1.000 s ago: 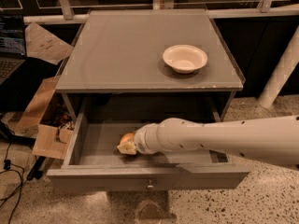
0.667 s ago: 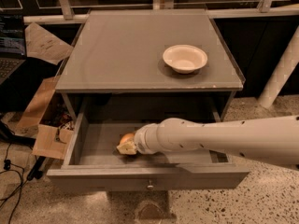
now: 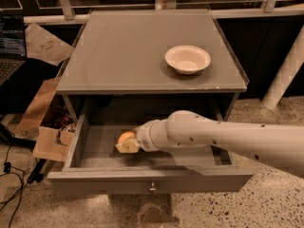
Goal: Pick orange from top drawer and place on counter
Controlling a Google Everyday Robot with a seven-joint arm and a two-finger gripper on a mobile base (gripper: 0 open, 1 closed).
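The top drawer (image 3: pixel 152 180) of the grey cabinet is pulled open, its knob facing me. The orange (image 3: pixel 126 137) is inside it, left of centre. My gripper (image 3: pixel 127 143) reaches into the drawer from the right at the end of the white arm (image 3: pixel 223 139) and is shut on the orange, with a pale fingertip (image 3: pixel 124 148) showing just below the fruit. The orange is held slightly above the drawer floor. The counter (image 3: pixel 123 51) is the flat grey top above the drawer.
A cream-white bowl (image 3: pixel 187 59) sits on the right side of the counter. Cardboard pieces (image 3: pixel 45 127) and cables lie on the speckled floor to the left. A laptop (image 3: pixel 10 46) is at the far left. A white post (image 3: pixel 285 70) stands at the right.
The gripper and the orange have risen slightly together inside the drawer. The arm's elbow has lifted a little. The bowl and drawer have not moved.
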